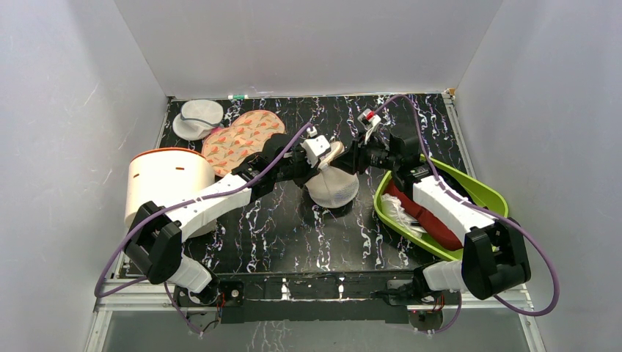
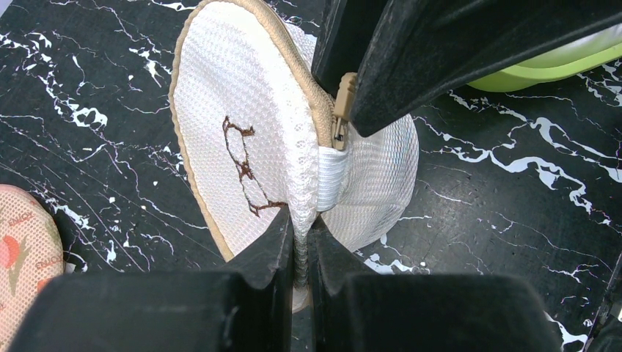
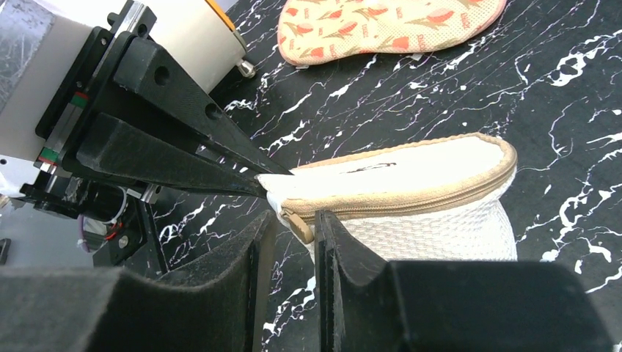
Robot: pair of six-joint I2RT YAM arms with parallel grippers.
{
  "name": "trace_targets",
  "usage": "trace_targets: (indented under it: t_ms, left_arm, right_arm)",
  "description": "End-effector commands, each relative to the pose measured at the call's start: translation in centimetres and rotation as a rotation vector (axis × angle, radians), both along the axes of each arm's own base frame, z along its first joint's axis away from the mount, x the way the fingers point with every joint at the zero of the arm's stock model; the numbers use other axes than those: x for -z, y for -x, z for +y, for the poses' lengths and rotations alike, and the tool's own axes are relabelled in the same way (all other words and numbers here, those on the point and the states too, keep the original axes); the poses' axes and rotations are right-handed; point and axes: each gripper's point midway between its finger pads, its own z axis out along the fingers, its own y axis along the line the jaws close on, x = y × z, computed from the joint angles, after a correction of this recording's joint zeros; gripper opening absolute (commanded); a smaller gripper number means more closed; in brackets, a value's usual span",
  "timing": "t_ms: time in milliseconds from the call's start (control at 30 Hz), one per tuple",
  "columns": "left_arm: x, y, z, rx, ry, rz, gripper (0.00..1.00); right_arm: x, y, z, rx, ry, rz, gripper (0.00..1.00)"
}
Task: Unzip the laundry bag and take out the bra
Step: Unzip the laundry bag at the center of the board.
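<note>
laundry bag (image 1: 331, 188), round cream-white mesh pod with tan zip: mid-table on black marbled tabletop (image 1: 293, 227), left of lime-green plastic tray (image 1: 484, 194), zip shut. left gripper (image 2: 299, 227): pinches white seam tab (image 2: 331, 176) tight. right gripper (image 3: 295, 218): fingers (image 3: 242, 257) narrowly parted, tan zip pull (image 3: 300, 227) between them.

The laundry bag (image 1: 334, 187) is cream-white waffle-weave mesh. It is edged with a tan zip band (image 3: 411, 202) and carries a thin dark-brown stitched outline (image 2: 246, 165) on one face (what it depicts cannot be told). Under the bag the table (image 1: 293, 235) is black with white marble veining. Left of the bag, a flat pod (image 1: 242, 139) is peach with a red-orange and green floral print, and beyond it lies a pale grey mesh pod (image 1: 196, 119). Further left is a white tub (image 1: 165, 183) with an orange rim. Right of the bag, a lime-green tray (image 1: 485, 192) holds a maroon garment (image 1: 429, 222) and white fabric (image 1: 400, 213).
</note>
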Motion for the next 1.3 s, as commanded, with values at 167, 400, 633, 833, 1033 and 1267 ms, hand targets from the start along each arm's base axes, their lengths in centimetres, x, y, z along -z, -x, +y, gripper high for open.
trace_targets:
  t_ms: [167, 400, 633, 833, 1033, 1267]
  left_arm:
    - [-3.2, 0.3, -0.2, 0.025, 0.065, -0.058, 0.0]
    - [-3.2, 0.3, -0.1, 0.021, 0.064, -0.061, 0.0]
    - [-3.3, 0.4, -0.1, 0.026, 0.061, -0.065, 0.0]
    - [-3.3, 0.3, 0.3, 0.016, 0.05, -0.075, 0.0]
    - [-3.3, 0.0, 0.7, 0.002, 0.031, -0.094, 0.0]
    - [-4.2, 1.0, -0.2, 0.048, 0.093, -0.069, 0.36]
  right_arm:
    - [-1.8, -0.3, 1.1, -0.03, -0.025, -0.059, 0.21]
    - [-1.9, -0.7, 0.6, 0.024, -0.014, -0.071, 0.1]
    - [-2.6, -1.3, -0.5, 0.111, 0.003, -0.104, 0.0]
    - [-2.7, -2.4, -1.9, 0.222, 0.037, -0.131, 0.0]
    - [-3.1, -3.5, -3.1, 0.305, 0.071, -0.147, 0.0]
    - [-3.7, -0.3, 0.3, 0.092, 0.021, -0.168, 0.0]
